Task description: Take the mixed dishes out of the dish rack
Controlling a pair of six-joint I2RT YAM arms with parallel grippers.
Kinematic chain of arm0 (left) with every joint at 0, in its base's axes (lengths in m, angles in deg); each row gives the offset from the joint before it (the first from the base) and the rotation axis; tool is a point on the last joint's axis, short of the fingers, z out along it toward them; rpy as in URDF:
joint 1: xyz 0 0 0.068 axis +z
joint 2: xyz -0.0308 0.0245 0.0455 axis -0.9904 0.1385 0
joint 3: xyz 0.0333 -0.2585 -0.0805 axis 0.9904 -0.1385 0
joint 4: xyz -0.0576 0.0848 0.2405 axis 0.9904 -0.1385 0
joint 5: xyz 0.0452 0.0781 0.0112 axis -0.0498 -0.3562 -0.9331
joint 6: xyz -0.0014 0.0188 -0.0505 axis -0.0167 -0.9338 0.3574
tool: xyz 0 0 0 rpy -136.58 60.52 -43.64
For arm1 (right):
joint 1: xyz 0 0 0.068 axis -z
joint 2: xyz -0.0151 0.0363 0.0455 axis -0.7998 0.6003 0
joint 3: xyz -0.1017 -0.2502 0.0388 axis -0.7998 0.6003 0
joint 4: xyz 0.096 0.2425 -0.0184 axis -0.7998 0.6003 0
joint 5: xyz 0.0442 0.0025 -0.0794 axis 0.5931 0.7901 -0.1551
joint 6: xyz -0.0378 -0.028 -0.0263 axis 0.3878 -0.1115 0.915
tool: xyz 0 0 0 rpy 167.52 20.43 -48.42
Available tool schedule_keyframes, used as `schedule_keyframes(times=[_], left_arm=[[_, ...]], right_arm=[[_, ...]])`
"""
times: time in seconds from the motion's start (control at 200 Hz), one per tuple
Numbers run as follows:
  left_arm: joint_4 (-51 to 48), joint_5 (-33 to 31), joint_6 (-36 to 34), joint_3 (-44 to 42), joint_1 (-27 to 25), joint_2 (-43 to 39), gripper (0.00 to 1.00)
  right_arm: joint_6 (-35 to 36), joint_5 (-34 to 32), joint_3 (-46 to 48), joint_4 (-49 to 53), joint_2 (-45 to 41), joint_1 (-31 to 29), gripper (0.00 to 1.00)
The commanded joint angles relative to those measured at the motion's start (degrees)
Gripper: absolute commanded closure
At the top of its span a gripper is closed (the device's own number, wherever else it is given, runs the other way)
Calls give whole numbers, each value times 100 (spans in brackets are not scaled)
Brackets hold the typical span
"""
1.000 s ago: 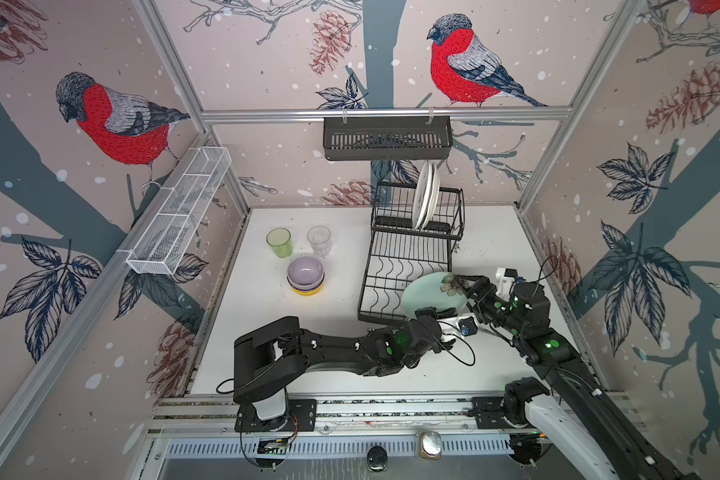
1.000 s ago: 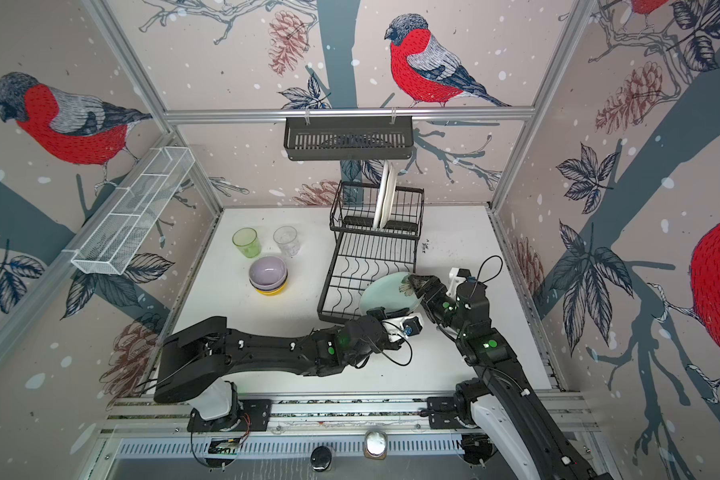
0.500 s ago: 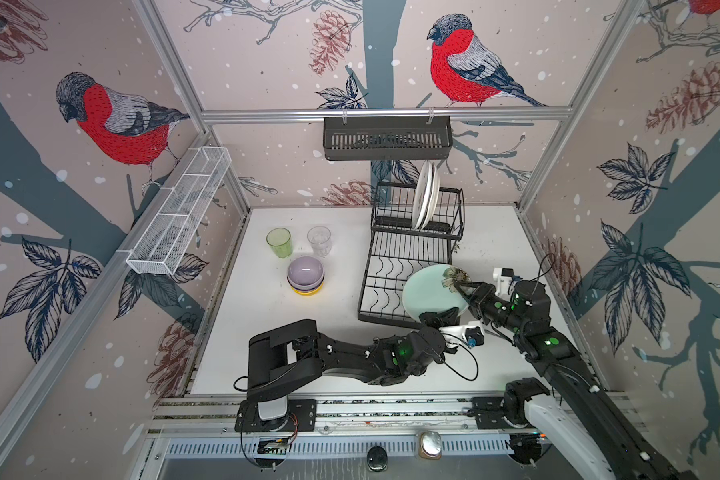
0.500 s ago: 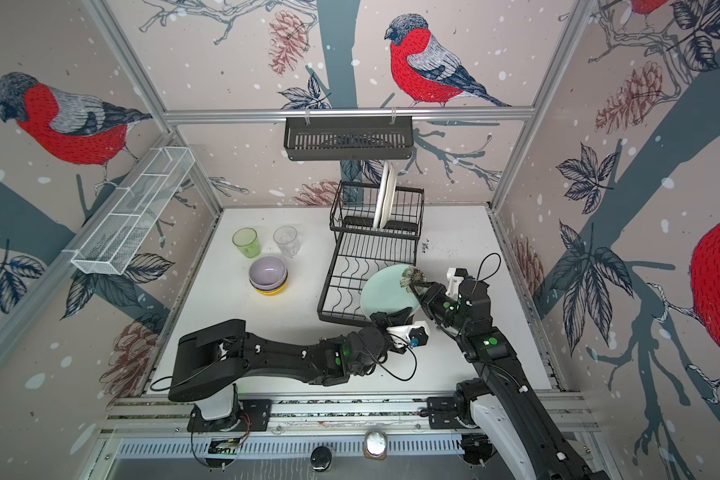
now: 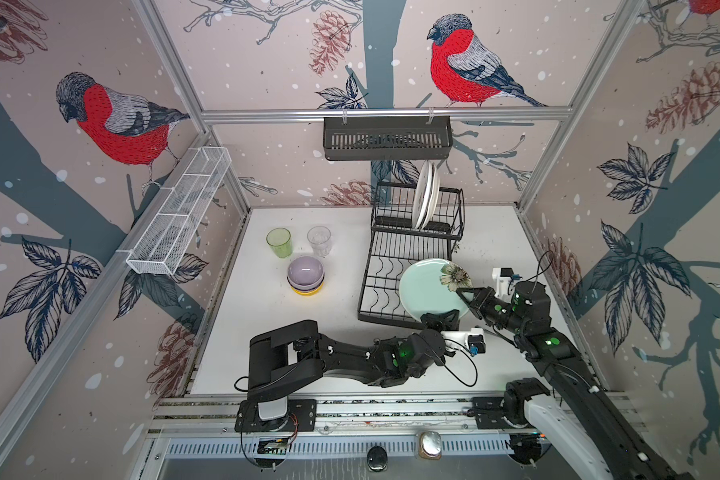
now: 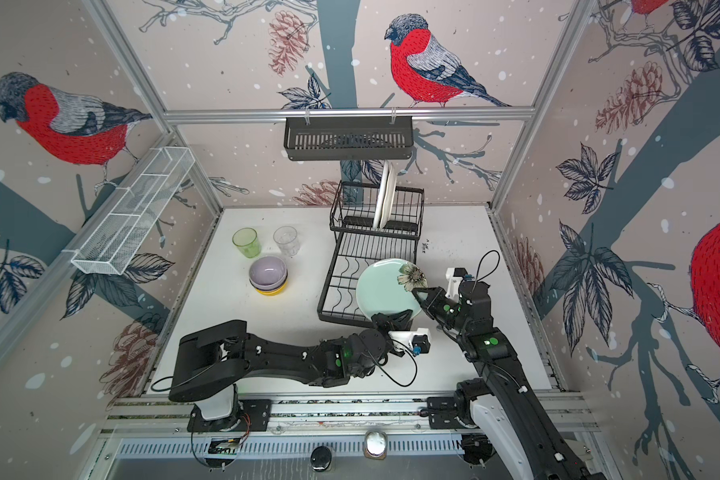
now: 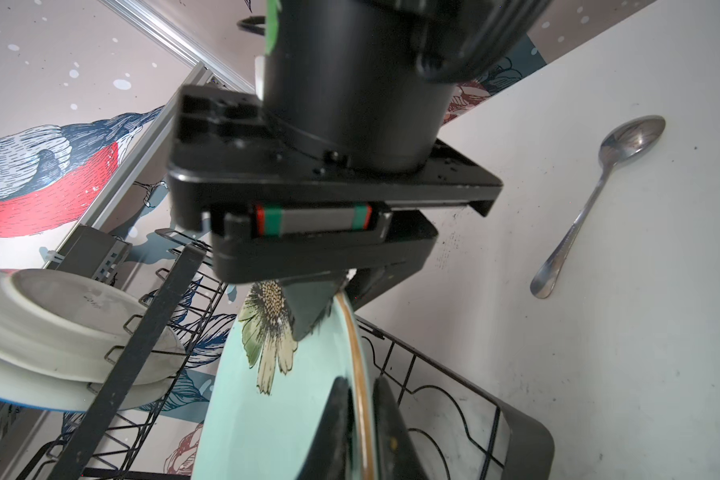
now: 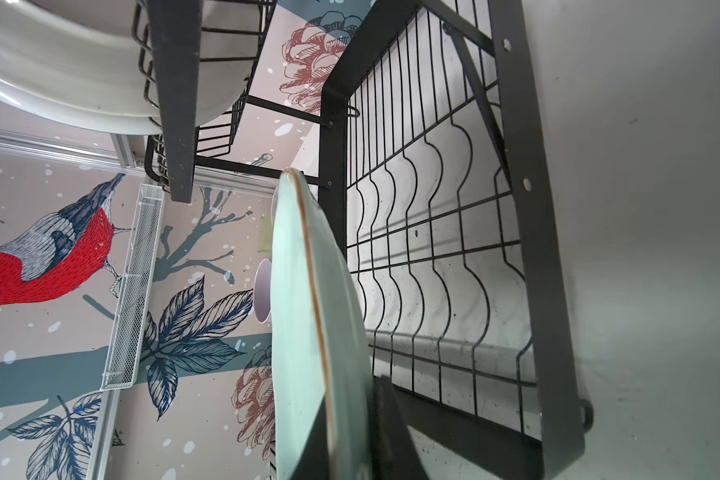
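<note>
Over dish rack [image 5: 385,266] corner: pale green plate [image 5: 427,291] tilted, face up.

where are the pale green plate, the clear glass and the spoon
pale green plate [image 5: 422,291], a top view, on its bare face left of the flower
clear glass [image 5: 319,243], a top view, on its side wall
spoon [image 7: 632,139], left wrist view, on its bowl

The lilac bowl [image 5: 305,269] hides most of the yellow bowl [image 5: 306,291]; the left pincer [image 5: 440,318] covers the plate's [image 5: 422,286] near rim.
</note>
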Motion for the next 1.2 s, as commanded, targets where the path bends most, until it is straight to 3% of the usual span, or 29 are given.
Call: schedule_keyframes(times=[0.0, 0.035, 0.075, 0.14, 0.21, 0.265, 0.775, 1.191], left_arm=[[1174, -520, 641, -11, 8, -57, 84], [1173, -536, 662, -22, 8, -53, 64], [1186, -582, 678, -17, 12, -59, 49], [1238, -662, 693, -40, 11, -59, 33], [1278, -703, 712, -51, 9, -59, 22], [1311, -731, 766, -75, 13, -67, 2], [1647, -1251, 799, -608, -13, -676, 2], [1649, -1819, 1272, -1510, -83, -1347, 2]], right_arm=[[-653, 199, -32, -386, -51, 80, 100], [-654, 208, -39, -399, -67, 95, 100], [-662, 204, -37, -403, -84, 110, 100], [-680, 199, -33, -405, -101, 146, 100], [-679, 190, -7, -404, -100, 192, 100], [-679, 178, 24, -412, -97, 224, 100], [-772, -137, 256, -362, -399, 532, 100], [-372, -166, 72, 350, -559, 1467, 100]])
